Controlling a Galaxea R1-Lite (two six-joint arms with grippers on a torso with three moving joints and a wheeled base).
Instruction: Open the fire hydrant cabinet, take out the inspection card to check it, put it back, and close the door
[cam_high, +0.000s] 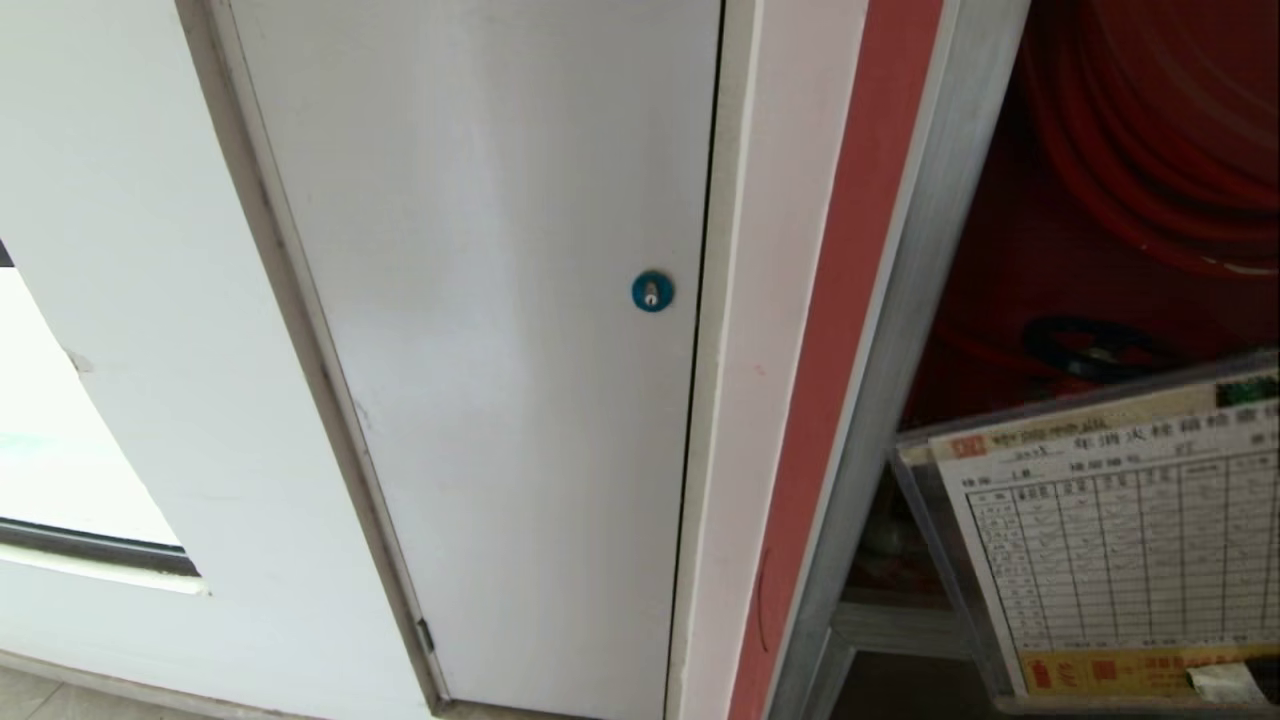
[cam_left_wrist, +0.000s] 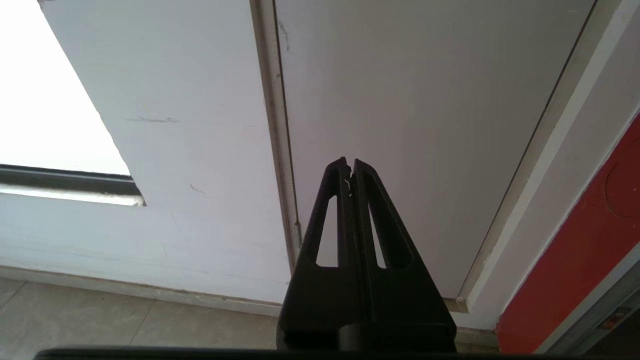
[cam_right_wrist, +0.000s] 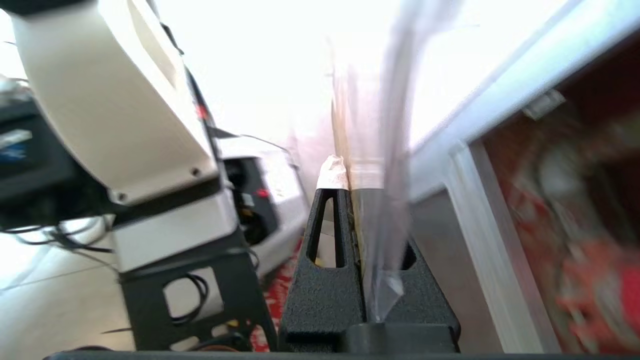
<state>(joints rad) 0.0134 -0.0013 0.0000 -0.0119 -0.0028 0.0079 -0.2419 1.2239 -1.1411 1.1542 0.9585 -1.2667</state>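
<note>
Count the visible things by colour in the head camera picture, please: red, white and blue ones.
Red: 2, the coiled hose and the painted strip beside the door
White: 2, the plain white door and the inspection card
Blue: 1, the round lock
Total: 5

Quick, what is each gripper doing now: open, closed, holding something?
Left gripper: closed, empty, in front of the white door.
Right gripper: closed on the inspection card.

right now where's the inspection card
In the head view the inspection card is at lower right, in front of the open fire hydrant cabinet, pinched edge-on in the shut right gripper.
</note>
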